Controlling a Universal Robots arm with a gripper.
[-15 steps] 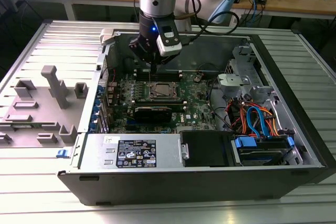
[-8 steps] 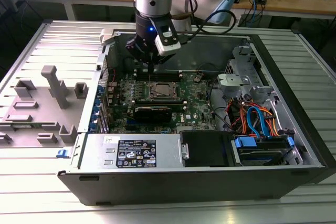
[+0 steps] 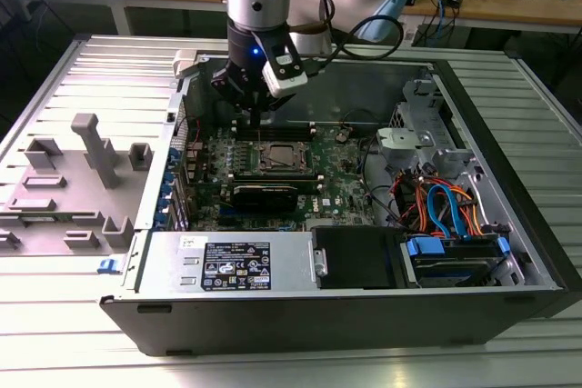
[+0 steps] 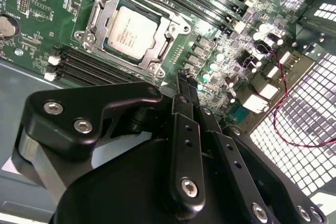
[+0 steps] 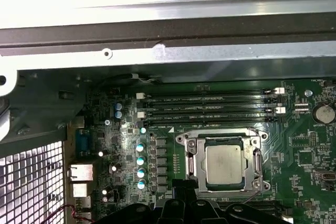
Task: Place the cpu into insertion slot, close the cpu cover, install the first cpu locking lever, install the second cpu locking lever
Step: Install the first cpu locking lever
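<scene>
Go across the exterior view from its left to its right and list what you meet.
Grey plastic fixture → cpu → blue and orange cables.

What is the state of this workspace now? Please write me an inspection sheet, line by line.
Surface: ribbed grey metal table, carrying an open dark computer case.
Job's things: flat silver square cpu sits in the black-rimmed insertion slot; thin silvery metal cpu cover lies down around it.
Clutter: grey plastic fixture with upright posts, at the exterior view's left.
Grippers: black hand shut, holding nothing, close beside the slot.
Cables: orange and blue cables inside the case; thin red wire.
Surroundings: wooden bench behind.
</scene>
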